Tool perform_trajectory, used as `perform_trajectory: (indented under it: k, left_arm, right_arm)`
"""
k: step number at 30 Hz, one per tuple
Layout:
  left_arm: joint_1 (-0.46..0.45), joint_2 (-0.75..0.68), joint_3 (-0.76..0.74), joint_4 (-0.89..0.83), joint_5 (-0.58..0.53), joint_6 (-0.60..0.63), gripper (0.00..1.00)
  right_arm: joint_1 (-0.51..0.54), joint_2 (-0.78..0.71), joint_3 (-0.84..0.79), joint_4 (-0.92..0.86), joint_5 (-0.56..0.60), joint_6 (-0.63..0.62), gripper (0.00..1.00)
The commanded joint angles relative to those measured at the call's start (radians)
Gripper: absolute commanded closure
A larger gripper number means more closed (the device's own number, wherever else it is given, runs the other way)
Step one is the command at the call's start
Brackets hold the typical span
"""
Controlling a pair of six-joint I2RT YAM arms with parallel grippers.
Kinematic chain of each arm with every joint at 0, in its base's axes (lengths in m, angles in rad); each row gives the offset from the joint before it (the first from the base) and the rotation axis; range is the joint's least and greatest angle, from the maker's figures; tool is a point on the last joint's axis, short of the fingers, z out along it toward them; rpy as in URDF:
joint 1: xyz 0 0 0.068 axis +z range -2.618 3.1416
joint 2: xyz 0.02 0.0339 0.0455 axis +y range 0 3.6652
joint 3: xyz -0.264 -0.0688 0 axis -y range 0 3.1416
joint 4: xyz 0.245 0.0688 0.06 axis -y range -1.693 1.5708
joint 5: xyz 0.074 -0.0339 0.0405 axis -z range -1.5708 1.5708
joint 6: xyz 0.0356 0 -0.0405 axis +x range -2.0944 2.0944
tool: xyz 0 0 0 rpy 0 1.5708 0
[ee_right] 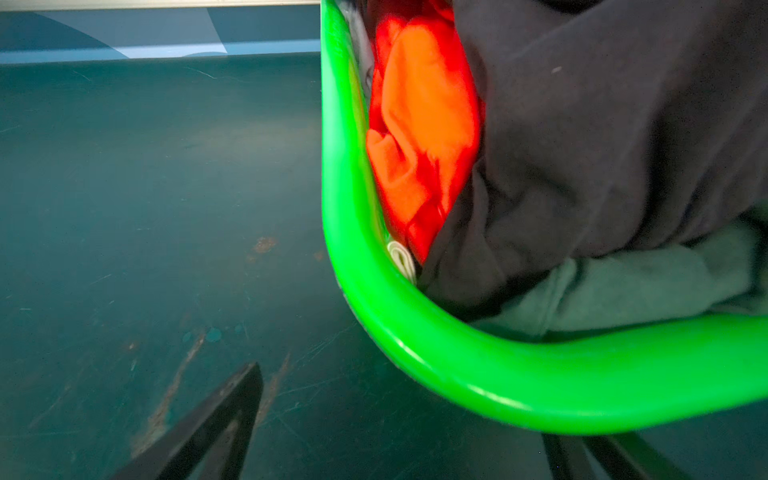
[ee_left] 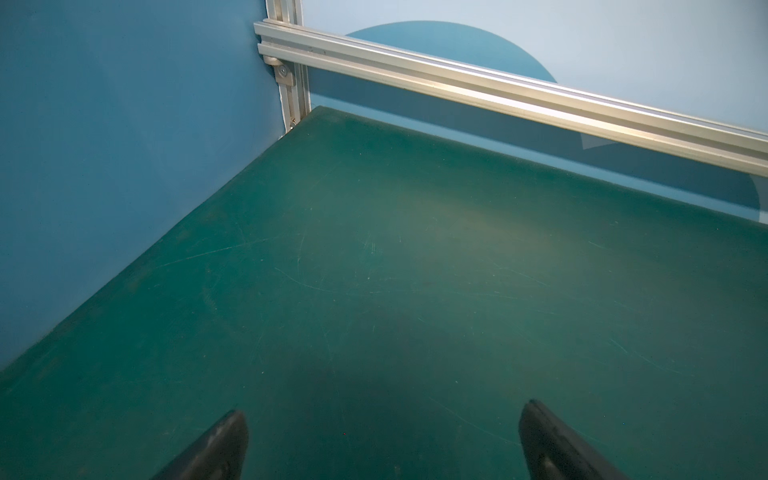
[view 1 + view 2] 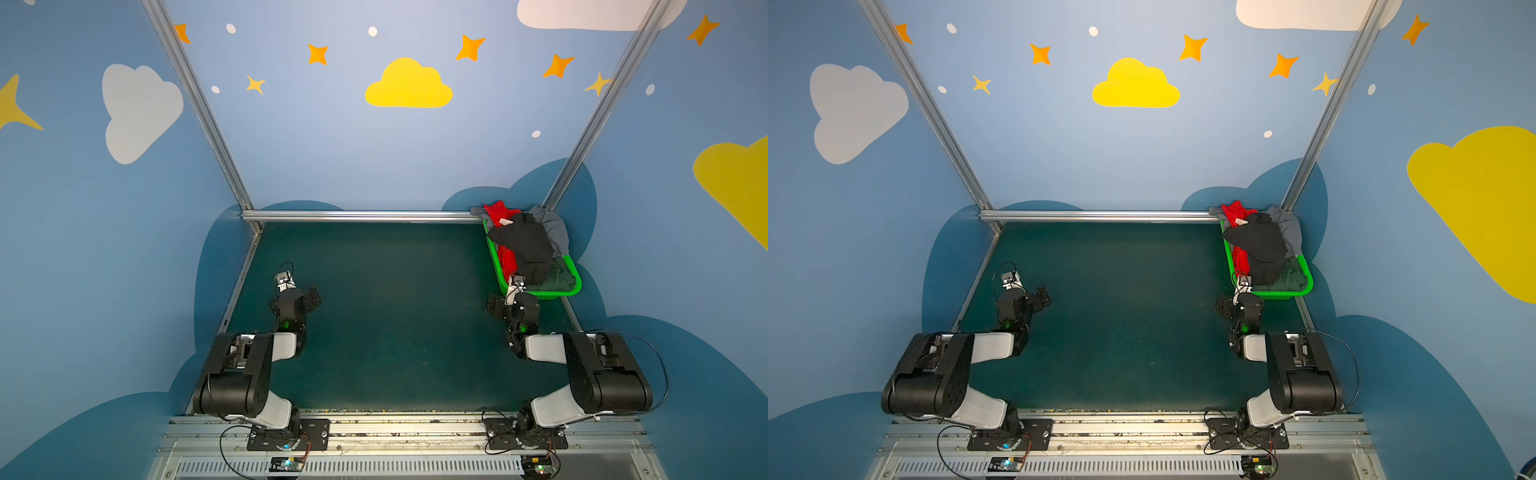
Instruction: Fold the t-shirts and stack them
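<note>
The right gripper (image 1: 403, 409) is held wide apart, empty, beside the rounded rim of a glossy green plastic basket (image 1: 457, 365). The left gripper (image 2: 384, 411) (equally spread) is empty too. Heaped crumpled in the basket are a black t-shirt (image 3: 525, 249) uppermost, a red t-shirt (image 3: 498, 214), a grey t-shirt (image 3: 556, 228) and a dark green t-shirt (image 3: 557, 280). The scuffed green table (image 3: 395, 311) is enclosed by blue painted walls (image 3: 332, 145).

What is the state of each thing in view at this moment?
black shirt: crumpled, on top of the pile.
red shirt: crumpled, partly under the black one.
grey shirt: crumpled, draped over the far rim.
green shirt: crumpled, low in the near end.
basket: upright, full of shirts.
left gripper: open, empty.
right gripper: open, empty, beside the basket.
</note>
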Motion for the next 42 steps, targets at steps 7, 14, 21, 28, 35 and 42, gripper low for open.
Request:
perform_trajectory:
  k: [7,14,21,28,35,42]
  left_arm:
    - [0.005,0.009,-0.007,-0.003,-0.006,0.008,0.00]
    - [0.001,-0.036,0.013,-0.069,0.069,0.048,0.00]
    - [-0.058,-0.162,0.064,-0.244,-0.044,0.076,0.00]
    - [-0.183,-0.249,0.174,-0.445,-0.208,-0.013,0.00]
    - [-0.325,-0.284,0.357,-0.669,-0.181,-0.126,0.00]
    - [-0.403,-0.277,0.476,-0.791,0.008,-0.192,0.00]
  right_arm:
    - [0.004,-0.002,0.020,0.036,-0.007,0.008,0.02]
    - [0.022,-0.054,0.060,-0.073,0.019,-0.012,0.02]
    - [0.060,-0.180,0.294,-0.626,0.033,0.038,0.02]
    - [0.070,-0.286,0.399,-0.905,0.061,0.153,0.02]
    - [0.074,-0.274,0.591,-1.127,0.102,0.218,0.02]
    - [0.045,-0.141,0.861,-1.310,0.090,0.275,0.02]
